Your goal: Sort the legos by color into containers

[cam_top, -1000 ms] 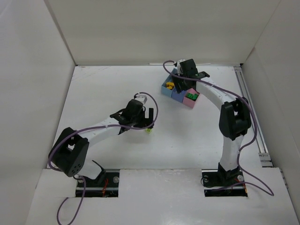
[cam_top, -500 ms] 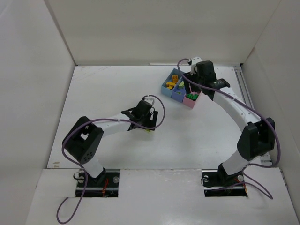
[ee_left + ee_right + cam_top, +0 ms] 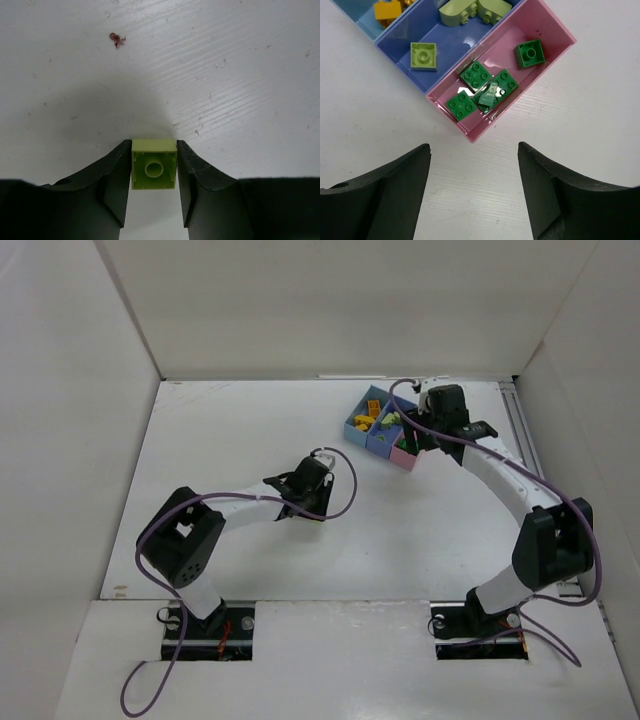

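Left gripper (image 3: 154,149) has its two dark fingers (image 3: 116,175) pressed flat against opposite sides of a single pale lime brick (image 3: 154,170), so it is clamped on that piece. The brick sits low over the white table (image 3: 225,75); it looks to rest on the surface, though the wrist view does not make that certain. A small reddish speck (image 3: 117,38) marks the table farther out. From above, this arm reaches to the middle of the table, well apart from the containers (image 3: 385,428), which stand toward the far right. The right gripper (image 3: 474,150) hangs above the near corner of the pink bin (image 3: 517,32) with its jaws spread wide and nothing between them. In that bin lie several dark green bricks (image 3: 476,76) and one paler green piece (image 3: 487,97) lying across them. The darker blue bin (image 3: 455,45) beside it holds lime bricks (image 3: 423,56), one flat near its front, others at its far end. The light blue bin (image 3: 357,12) shows a yellow-orange brick (image 3: 387,9) at the frame's edge.
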You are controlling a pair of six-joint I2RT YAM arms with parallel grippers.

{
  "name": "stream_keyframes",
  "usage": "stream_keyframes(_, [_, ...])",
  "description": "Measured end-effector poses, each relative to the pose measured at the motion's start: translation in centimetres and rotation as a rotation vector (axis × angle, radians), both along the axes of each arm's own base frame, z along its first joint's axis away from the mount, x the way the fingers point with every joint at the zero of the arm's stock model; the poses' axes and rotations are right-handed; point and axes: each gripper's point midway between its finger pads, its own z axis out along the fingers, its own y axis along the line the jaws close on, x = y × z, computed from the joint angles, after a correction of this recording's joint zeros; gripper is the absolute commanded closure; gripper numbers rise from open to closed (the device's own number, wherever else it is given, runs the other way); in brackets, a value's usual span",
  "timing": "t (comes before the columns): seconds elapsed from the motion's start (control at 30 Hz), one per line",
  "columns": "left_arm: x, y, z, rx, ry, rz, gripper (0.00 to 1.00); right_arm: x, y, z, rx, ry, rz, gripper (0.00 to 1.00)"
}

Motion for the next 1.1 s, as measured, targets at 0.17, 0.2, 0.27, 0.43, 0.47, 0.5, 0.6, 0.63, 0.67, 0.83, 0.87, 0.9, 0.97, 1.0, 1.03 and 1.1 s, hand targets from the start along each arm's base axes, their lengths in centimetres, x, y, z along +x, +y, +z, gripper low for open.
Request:
stream_keyframes(0.17, [0.0,0.0,0.0,-0.001,-0.001,0.000,0.82,-0.2,-0.4,0.7,0.011,-0.020,-0.012,0.25])
stream_keyframes(0.2, [0.0,0.0,0.1,0.001,-0.001,0.000,0.82,-0.2,-0.4,1.0,0.015,-0.030,-0.013,0.25])
stream_keyframes(0.27, [0.0,0.2,0.1,0.009,0.002,0.003,0.82,-0.4,-0.4,1.9,0.028,-0.055,-0.017,0.25])
stream_keyframes(0.43, [1.2,-0.7,2.3,-0.014,-0.039,0.010,0.82,-1.5,-1.0,3.8,0.069,-0.115,-0.057,0.25])
stream_keyframes(0.47, [2.0,-1.3,3.4,-0.034,-0.067,0.013,0.83,-2.0,-1.4,4.1,0.080,-0.123,-0.078,0.25])
stream_keyframes(0.5, [2.9,-2.0,4.7,-0.060,-0.101,0.012,0.83,-2.5,-2.0,4.3,0.090,-0.131,-0.101,0.25])
stream_keyframes(0.6, [6.2,-4.9,9.8,-0.161,-0.228,0.002,0.83,-4.2,-3.9,4.5,0.116,-0.154,-0.183,0.25])
stream_keyframes(0.63, [7.4,-5.8,11.8,-0.197,-0.276,-0.002,0.83,-4.8,-4.5,4.5,0.122,-0.165,-0.210,0.25])
stream_keyframes(0.67, [8.7,-6.9,13.6,-0.234,-0.324,-0.006,0.83,-5.5,-5.2,4.4,0.124,-0.173,-0.235,0.23])
stream_keyframes(0.83, [14.7,-12.0,19.2,-0.360,-0.487,-0.046,0.83,-9.4,-7.0,4.6,0.144,-0.228,-0.291,0.22])
stream_keyframes(0.87, [15.7,-12.9,19.1,-0.370,-0.497,-0.056,0.83,-10.1,-7.1,4.7,0.152,-0.243,-0.290,0.22])
stream_keyframes(0.9, [16.8,-13.7,19.0,-0.375,-0.501,-0.066,0.83,-10.7,-7.2,5.0,0.160,-0.259,-0.290,0.22])
stream_keyframes(0.97, [18.7,-15.2,17.7,-0.374,-0.502,-0.083,0.83,-11.9,-7.4,5.2,0.178,-0.291,-0.287,0.22])
stream_keyframes(1.0, [19.5,-15.8,16.7,-0.369,-0.492,-0.091,0.83,-12.4,-7.5,5.3,0.186,-0.305,-0.287,0.21])
stream_keyframes(1.03, [20.3,-16.4,15.8,-0.366,-0.487,-0.097,0.82,-12.9,-7.5,5.3,0.197,-0.319,-0.289,0.21])
stream_keyframes(1.1, [21.5,-17.5,13.9,-0.362,-0.471,-0.110,0.81,-13.7,-7.6,4.6,0.208,-0.321,-0.286,0.21])
